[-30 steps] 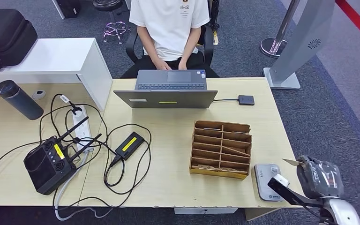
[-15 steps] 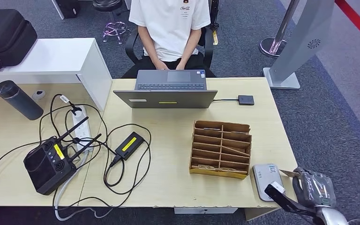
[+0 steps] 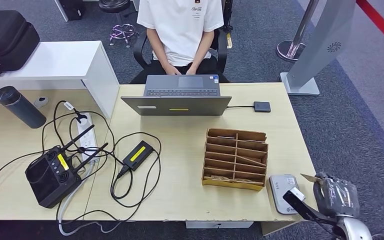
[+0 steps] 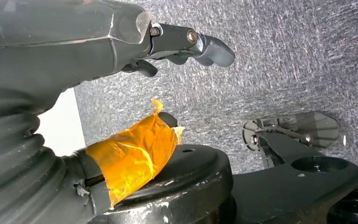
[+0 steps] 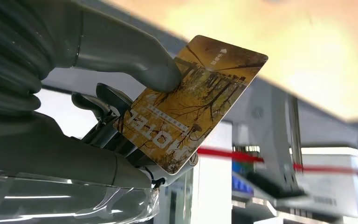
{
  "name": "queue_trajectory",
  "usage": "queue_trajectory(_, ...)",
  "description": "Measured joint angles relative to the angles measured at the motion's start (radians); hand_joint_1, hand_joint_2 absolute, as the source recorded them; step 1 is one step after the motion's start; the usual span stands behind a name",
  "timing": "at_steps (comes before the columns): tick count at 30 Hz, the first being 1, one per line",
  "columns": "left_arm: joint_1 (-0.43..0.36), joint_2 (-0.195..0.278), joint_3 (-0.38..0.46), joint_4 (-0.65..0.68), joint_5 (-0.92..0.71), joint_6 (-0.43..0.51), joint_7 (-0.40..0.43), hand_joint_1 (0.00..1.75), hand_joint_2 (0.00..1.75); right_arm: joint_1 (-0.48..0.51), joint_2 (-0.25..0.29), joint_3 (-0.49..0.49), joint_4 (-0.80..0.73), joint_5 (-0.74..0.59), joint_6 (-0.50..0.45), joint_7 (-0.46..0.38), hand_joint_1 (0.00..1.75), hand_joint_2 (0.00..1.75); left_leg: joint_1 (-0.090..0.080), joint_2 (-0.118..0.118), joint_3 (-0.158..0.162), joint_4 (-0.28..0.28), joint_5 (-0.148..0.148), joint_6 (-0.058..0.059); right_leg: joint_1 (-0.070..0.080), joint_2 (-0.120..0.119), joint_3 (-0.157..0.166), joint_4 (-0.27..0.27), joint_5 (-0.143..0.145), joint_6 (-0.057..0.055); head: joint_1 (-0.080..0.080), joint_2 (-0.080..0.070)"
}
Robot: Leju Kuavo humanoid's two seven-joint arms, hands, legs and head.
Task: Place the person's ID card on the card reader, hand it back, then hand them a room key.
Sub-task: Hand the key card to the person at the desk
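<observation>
Right hand pinching hotel card past desk edge, beside card reader, left hand empty

The right hand, pinching the hotel key card between thumb and fingers, has shifted off the counter's right front corner. A second ago it sat higher and further right; half a second ago it had dropped lower and closer to the card reader; now it has come back up a little. The card's corner pokes out toward the reader, just beside it. The seated person's forearms have stayed still.
</observation>
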Motion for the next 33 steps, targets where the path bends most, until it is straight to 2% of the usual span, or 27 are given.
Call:
queue_trajectory(3,0.0,0.001,-0.004,0.0,-0.009,0.0,0.0,0.0,1.75,-0.019,-0.005,-0.021,-0.099,-0.016,-0.029,-0.012,1.75,1.75,0.0,0.001,0.0,0.0,0.0,0.0,0.0,0.001,0.0,0.0,0.0,0.0,0.0,0.0)
queue_trajectory(7,-0.002,0.003,-0.016,0.0,-0.018,0.0,0.0,0.0,1.75,-0.083,-0.031,-0.043,-0.225,-0.04,0.005,-0.015,1.75,1.75,0.0,0.001,0.001,0.0,0.0,0.0,0.0,0.002,0.0,0.0,0.0,0.0,0.0,0.0)
queue_trajectory(11,-0.003,0.005,-0.033,0.0,-0.041,0.0,0.0,0.0,1.75,-0.154,-0.055,-0.049,-0.283,-0.042,0.05,-0.014,1.75,1.75,0.0,0.002,-0.001,0.0,0.0,0.0,-0.001,0.003,-0.001,0.002,0.001,-0.001,0.0,0.0)
queue_trajectory(13,-0.005,0.008,-0.05,0.0,-0.069,0.0,0.0,0.0,1.75,-0.254,-0.069,-0.04,-0.287,-0.027,0.097,-0.01,1.75,1.75,-0.001,0.007,-0.003,0.0,0.0,0.0,-0.002,0.008,-0.002,0.002,0.003,-0.002,0.0,0.0)
queue_trajectory(16,-0.018,0.008,-0.077,0.0,-0.097,0.0,0.009,0.0,1.75,-0.508,-0.057,0.023,-0.188,0.034,0.16,0.02,1.75,1.75,0.0,0.016,-0.005,0.0,0.0,0.0,-0.001,0.017,-0.003,0.002,0.006,-0.002,0.0,0.0)
queue_trajectory(20,-0.035,0.003,-0.109,0.0,-0.121,0.0,0.015,0.0,1.75,-0.813,0.042,0.16,0.044,0.136,0.155,0.101,1.75,1.75,0.001,0.017,-0.005,0.0,0.004,-0.003,0.0,0.018,-0.003,0.003,0.008,-0.003,0.0,0.0)
queue_trajectory(23,-0.04,0.001,-0.131,0.0,-0.136,0.0,0.015,0.0,1.75,-0.964,0.135,0.258,0.203,0.199,0.142,0.154,1.75,1.75,0.001,0.014,-0.001,0.0,0.007,-0.004,0.001,0.016,-0.005,0.004,0.009,-0.004,0.0,0.0)
queue_trajectory(28,-0.041,-0.003,-0.156,0.0,-0.152,0.025,0.015,0.0,1.75,-1.083,0.252,0.373,0.367,0.27,0.137,0.201,1.75,1.75,0.003,0.008,-0.001,-0.001,0.008,-0.006,0.003,0.011,-0.006,0.004,0.008,-0.006,0.0,0.0)
queue_trajectory(33,-0.043,-0.004,-0.168,0.0,-0.158,0.03,0.015,0.0,1.75,-1.124,0.325,0.428,0.46,0.288,0.13,0.215,1.75,1.75,0.003,0.007,-0.002,-0.001,0.008,-0.006,0.003,0.009,-0.006,0.004,0.007,-0.005,0.0,0.0)
